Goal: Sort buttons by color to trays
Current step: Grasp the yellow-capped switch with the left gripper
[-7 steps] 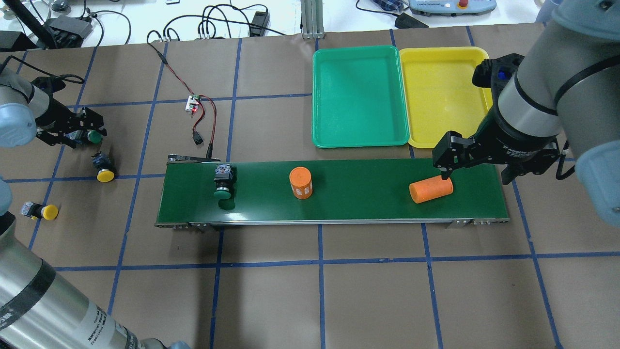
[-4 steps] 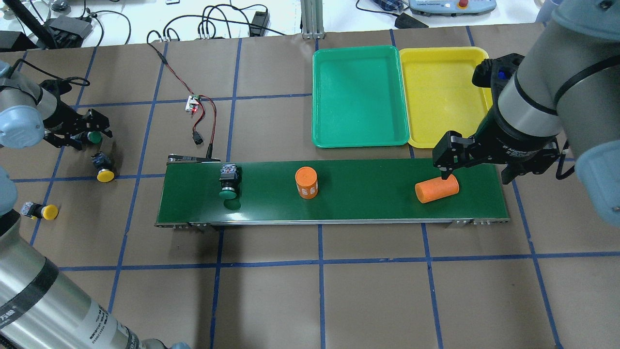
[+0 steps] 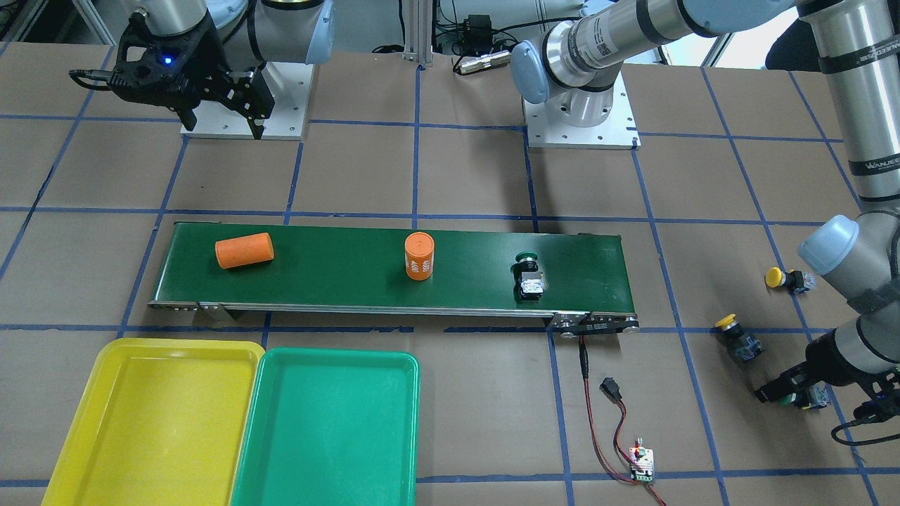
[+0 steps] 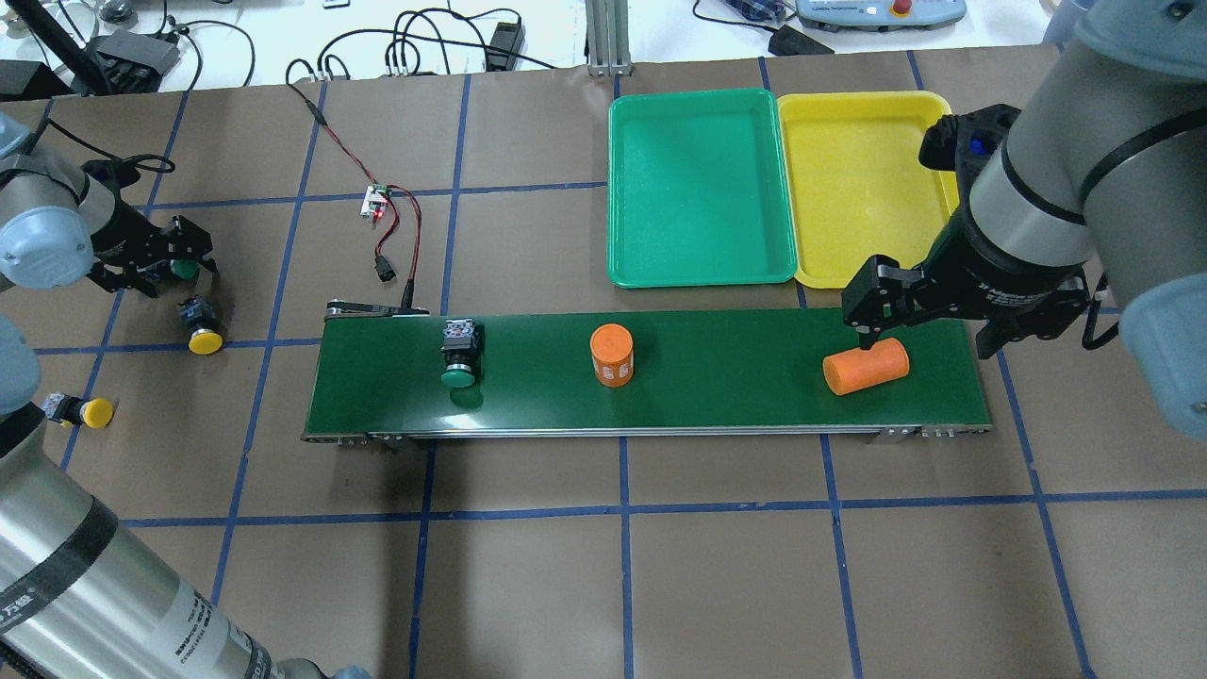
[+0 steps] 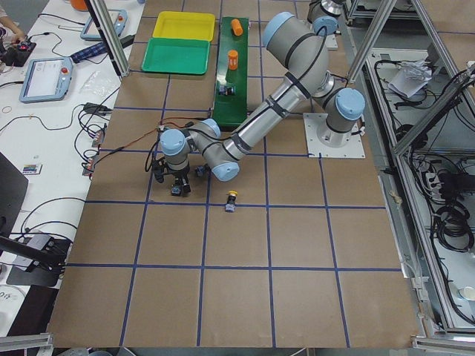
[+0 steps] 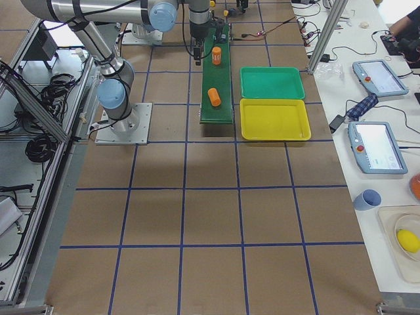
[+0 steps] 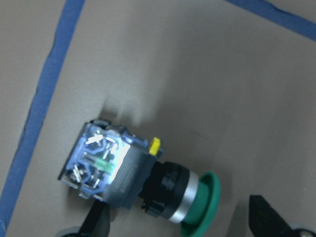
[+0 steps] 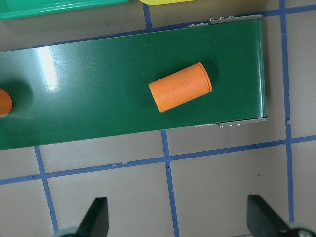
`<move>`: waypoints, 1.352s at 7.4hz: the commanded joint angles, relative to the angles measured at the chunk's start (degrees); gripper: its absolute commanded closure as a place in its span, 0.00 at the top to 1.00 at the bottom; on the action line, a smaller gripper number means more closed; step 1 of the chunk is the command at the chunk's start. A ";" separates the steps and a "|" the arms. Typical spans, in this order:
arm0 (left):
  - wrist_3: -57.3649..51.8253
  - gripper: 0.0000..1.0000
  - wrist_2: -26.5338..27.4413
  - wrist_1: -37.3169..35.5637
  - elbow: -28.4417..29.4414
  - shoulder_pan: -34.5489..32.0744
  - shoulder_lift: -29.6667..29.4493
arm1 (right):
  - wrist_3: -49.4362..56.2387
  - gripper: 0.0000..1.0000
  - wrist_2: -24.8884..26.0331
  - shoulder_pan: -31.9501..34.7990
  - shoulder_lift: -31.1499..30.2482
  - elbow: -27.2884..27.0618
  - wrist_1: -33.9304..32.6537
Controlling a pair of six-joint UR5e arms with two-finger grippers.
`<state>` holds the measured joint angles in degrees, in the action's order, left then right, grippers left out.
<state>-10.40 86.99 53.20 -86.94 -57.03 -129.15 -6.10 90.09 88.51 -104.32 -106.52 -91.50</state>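
– Shape of the green button point(image 7: 143, 182)?
– Glossy round mushroom cap, ribbed silver collar, clear boxy body, lying sideways on matte brown tabletop point(image 7: 222, 74), cap toward 4 o'clock.
– Left fingers point(image 7: 266, 219)?
– Spread wide, tips cut off at the wrist view's lower edge, about 7 and 4 o'clock of it; touching or not, I can't tell. Right fingers point(image 8: 96, 217) gape too, holding nothing.

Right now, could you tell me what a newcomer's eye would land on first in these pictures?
The long green conveyor belt mid-table, carrying a green-capped button, an upright orange cylinder and a toppled orange cylinder. Beyond it, the green tray and yellow tray sit side by side, empty.
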 commanded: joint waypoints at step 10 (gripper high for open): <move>1.18 1.00 -0.24 4.35 -4.97 -0.81 4.24 | 0.30 1.00 0.09 0.00 -0.26 0.00 0.18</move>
<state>-8.83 86.78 55.83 -89.65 -57.71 -127.24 -5.90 90.24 88.51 -104.45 -106.52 -91.42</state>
